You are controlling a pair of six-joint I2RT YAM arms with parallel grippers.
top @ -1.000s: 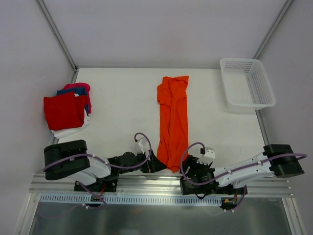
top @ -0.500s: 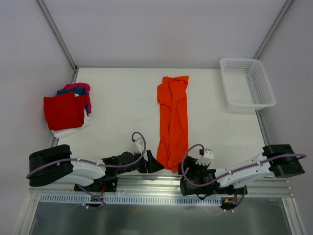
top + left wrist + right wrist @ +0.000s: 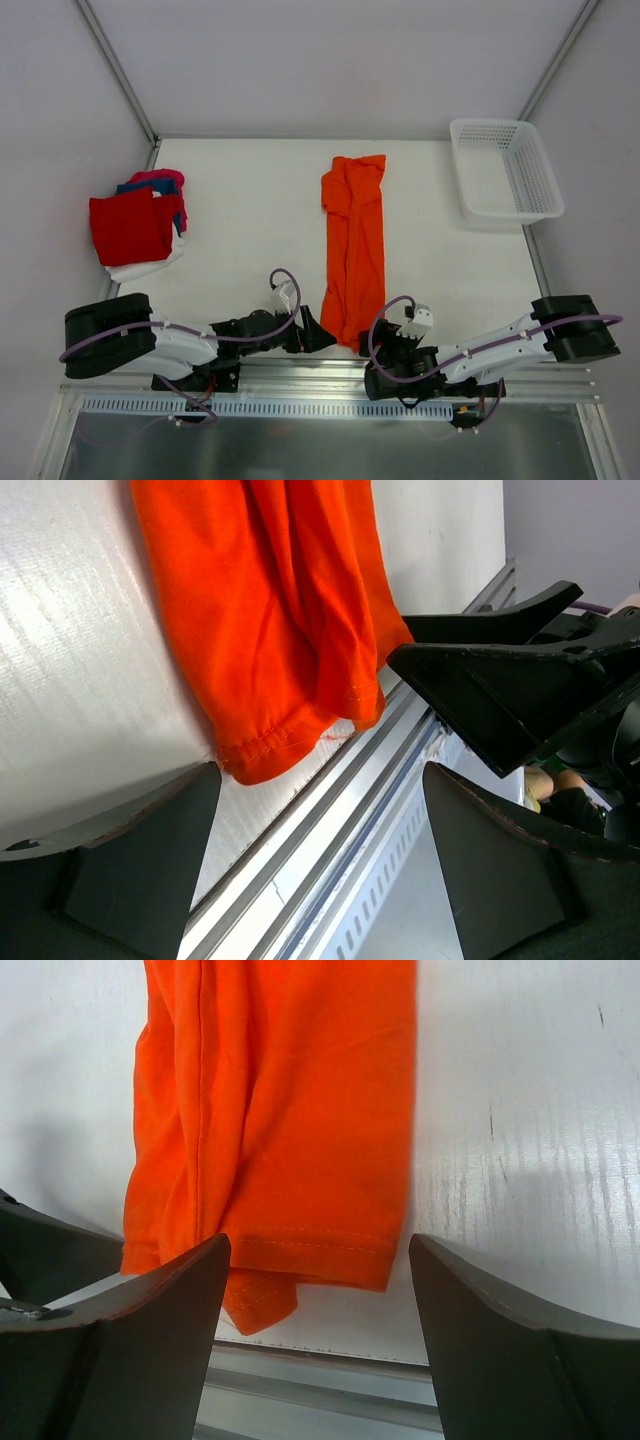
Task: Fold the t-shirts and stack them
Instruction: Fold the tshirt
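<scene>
A bright orange t-shirt [image 3: 352, 245], folded into a long strip, lies down the middle of the table with its hem near the front edge. My left gripper [image 3: 318, 335] stands open just left of the hem's near corner, holding nothing. In the left wrist view the hem [image 3: 270, 750] lies just beyond my left gripper [image 3: 320, 860]. My right gripper [image 3: 383, 347] is open beside the hem's right corner. In the right wrist view the orange cloth [image 3: 290, 1110] lies ahead of the gap of my right gripper [image 3: 318, 1330]. Other t-shirts [image 3: 135, 228], red on top of blue, pink and white, are stacked at the left.
A white mesh basket [image 3: 505, 170] stands at the table's far right corner. The metal rail [image 3: 300, 372] of the table's front edge runs directly under both grippers. Both open grippers point toward each other across the hem.
The left arm's rear link swung left and lower, while its gripper stayed by the hem's left corner. The right gripper shifted slightly toward the hem. The shirts have not moved.
</scene>
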